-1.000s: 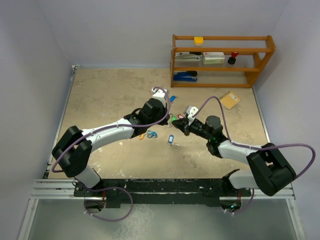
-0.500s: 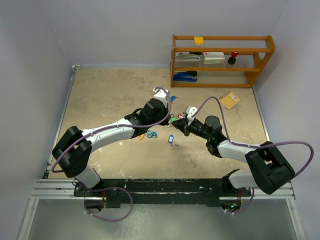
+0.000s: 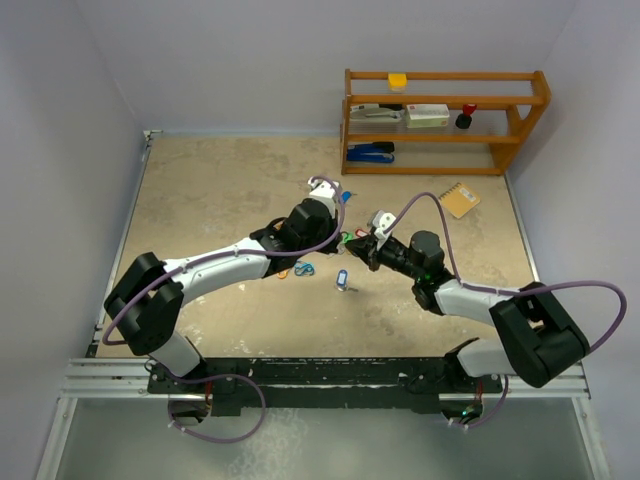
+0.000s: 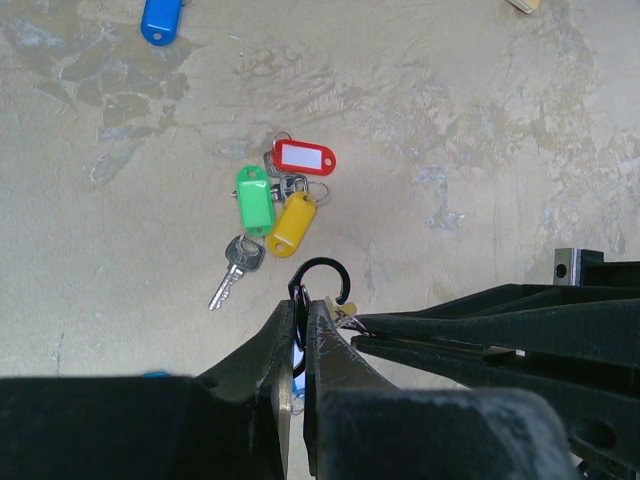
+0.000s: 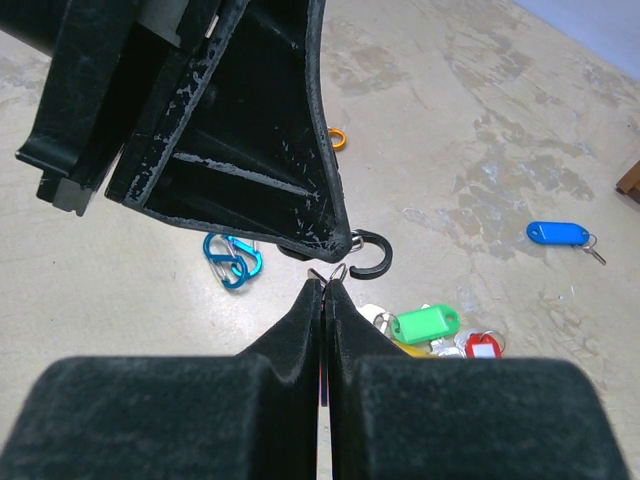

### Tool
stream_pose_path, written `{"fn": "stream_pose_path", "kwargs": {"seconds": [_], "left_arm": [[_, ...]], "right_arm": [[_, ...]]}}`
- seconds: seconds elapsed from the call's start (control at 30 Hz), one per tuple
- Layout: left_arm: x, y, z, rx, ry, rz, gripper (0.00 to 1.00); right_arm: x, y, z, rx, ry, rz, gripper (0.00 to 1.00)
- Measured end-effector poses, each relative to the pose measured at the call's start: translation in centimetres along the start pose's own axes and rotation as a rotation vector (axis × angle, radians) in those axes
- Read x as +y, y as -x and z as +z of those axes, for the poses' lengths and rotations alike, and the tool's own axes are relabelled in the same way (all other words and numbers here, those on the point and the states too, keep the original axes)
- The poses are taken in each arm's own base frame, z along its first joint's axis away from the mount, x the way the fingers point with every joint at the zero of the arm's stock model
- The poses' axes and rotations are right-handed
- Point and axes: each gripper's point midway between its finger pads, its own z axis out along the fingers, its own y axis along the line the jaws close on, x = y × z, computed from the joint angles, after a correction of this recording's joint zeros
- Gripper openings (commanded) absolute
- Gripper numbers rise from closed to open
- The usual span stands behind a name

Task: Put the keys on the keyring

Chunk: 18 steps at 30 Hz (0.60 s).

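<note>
The keyring hook [image 4: 322, 275] is glossy black, like the left gripper [image 4: 300, 308] and the right gripper [image 5: 327, 286] beside it. Just beyond the hook lie a green tag [image 4: 255, 199], a yellow tag [image 4: 291, 224], a red tag [image 4: 304, 157] with a white label, and a silver key [image 4: 235, 268]. Farther from the hook sits a blue tag [image 4: 160, 20]. Near the hook lies a light-blue clip [image 5: 232, 260]. The table [image 4: 480, 120] is beige, mottled with grey-brown blotches.

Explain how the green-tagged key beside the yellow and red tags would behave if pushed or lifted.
The green tag lies flat and looks like smooth plastic, so it would probably slide, not roll. Its key seems only loosely linked to it, so it would likely dangle when lifted. It touches the yellow tag, which may shift too.
</note>
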Motion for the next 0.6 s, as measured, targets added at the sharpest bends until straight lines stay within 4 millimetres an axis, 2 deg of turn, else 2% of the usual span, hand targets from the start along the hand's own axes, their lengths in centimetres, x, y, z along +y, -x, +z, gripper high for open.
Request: {"fn": "stream_pose_path", "kwargs": {"seconds": [0.6], "left_arm": [[-0.32, -0.41, -0.16, 0.015, -0.012, 0.023, 0.0]], "right_arm": [[-0.57, -0.32, 0.02, 0.002, -0.014, 0.003, 0.0]]}}
